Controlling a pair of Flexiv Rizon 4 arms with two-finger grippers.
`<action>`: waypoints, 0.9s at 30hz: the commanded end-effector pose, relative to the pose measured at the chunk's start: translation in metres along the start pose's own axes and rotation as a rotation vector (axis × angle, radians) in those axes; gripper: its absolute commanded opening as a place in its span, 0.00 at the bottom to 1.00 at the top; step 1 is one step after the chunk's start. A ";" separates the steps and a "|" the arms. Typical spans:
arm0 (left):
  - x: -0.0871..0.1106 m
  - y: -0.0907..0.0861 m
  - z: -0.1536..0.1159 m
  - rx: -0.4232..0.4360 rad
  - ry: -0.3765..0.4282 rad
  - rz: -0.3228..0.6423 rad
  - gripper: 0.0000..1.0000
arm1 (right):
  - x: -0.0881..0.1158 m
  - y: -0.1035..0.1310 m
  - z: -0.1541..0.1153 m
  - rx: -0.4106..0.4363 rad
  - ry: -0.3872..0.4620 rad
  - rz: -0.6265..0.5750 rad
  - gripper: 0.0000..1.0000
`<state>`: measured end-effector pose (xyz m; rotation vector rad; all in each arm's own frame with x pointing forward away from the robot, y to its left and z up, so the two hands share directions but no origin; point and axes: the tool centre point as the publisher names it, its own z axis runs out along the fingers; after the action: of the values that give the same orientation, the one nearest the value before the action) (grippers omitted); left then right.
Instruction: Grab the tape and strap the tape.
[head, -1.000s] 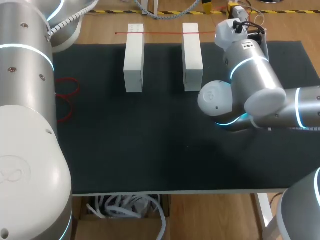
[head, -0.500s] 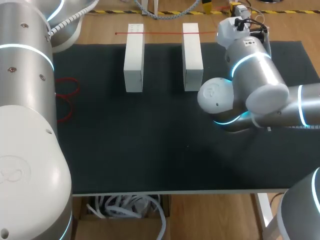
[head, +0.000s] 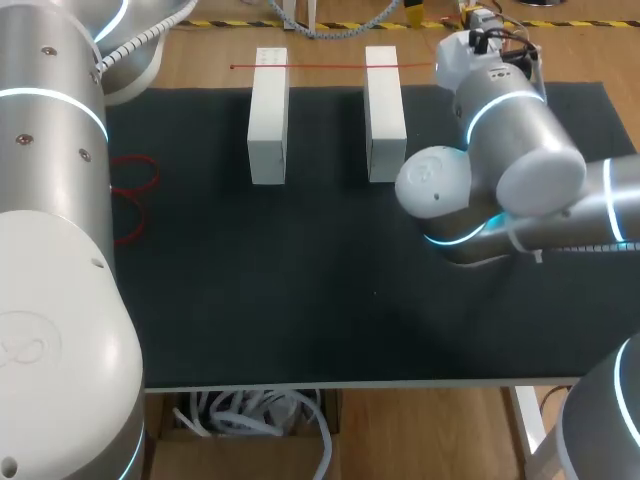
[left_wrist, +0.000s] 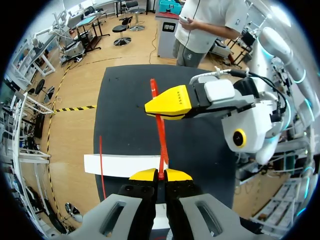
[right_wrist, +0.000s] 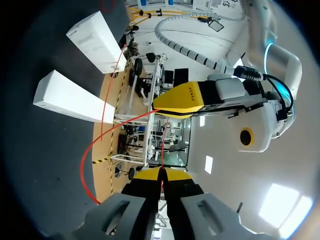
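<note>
The left arm (head: 50, 250) filled the left side of the head view; its yellow fingertips showed at the top edge, right of centre. Just beside it, red loops (head: 132, 185) lay at the left margin of the black mat covering the table (head: 300, 320).

In the left wrist view the left fingers (left_wrist: 145, 174) were pressed together on the tape (left_wrist: 161, 140). The tape entered between the yellow tips and ran straight ahead, past the right fingers (left_wrist: 170, 102), to a free end over the mat.

Two white blocks stood upright near the mat's far edge, well apart from each other: the left block (head: 268, 115) and the right block (head: 385, 110). Their far ends overhung the bare wood beyond the mat. A thin, straight red line crossed both far ends, stopped just past the left block, and on the other side reached the wrist of the right arm (head: 520, 170). From the blocks to the near edge the mat lay open and wide.

In the right wrist view the right fingers were closed together on a fine red strand rising ahead of them. A second length swept in a slack curve toward the blocks.

The tape appeared narrow, bright red and flexible: taut where held, bowed where free.
</note>
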<state>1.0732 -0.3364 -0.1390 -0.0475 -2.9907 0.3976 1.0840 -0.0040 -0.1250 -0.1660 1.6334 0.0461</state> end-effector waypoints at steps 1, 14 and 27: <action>-0.001 -0.001 -0.001 -0.007 0.005 -0.003 0.00 | -0.006 -0.002 -0.002 0.006 0.073 -0.014 0.00; -0.001 -0.001 -0.001 -0.007 0.005 -0.003 0.00 | -0.004 -0.003 0.003 0.030 0.052 -0.038 0.00; -0.001 -0.001 -0.001 -0.007 0.005 -0.003 0.00 | -0.006 0.005 0.004 0.028 0.042 -0.059 0.00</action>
<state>1.0732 -0.3364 -0.1390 -0.0475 -2.9908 0.3979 1.0873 0.0001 -0.1223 -0.1956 1.6616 -0.0190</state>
